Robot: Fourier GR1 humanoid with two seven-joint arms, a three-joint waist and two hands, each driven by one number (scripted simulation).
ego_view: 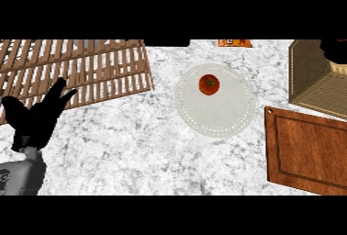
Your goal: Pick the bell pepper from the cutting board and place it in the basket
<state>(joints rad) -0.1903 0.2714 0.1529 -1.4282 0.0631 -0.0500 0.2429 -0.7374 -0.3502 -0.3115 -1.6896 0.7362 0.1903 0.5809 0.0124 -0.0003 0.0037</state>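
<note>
Resting our left hand (37, 114) at the near left of the bench (136, 151), we are keeping its fingers released and pointing up. The cutting board (305, 156) is lying at the near right. Farther off, a plate (217, 121) is carrying a round red fruit (209, 85). At the far right, our right hand (335, 49) is showing as a dark shape over the basket (318, 87), its state impossible to tell; we cannot tell where the bell pepper is.
</note>
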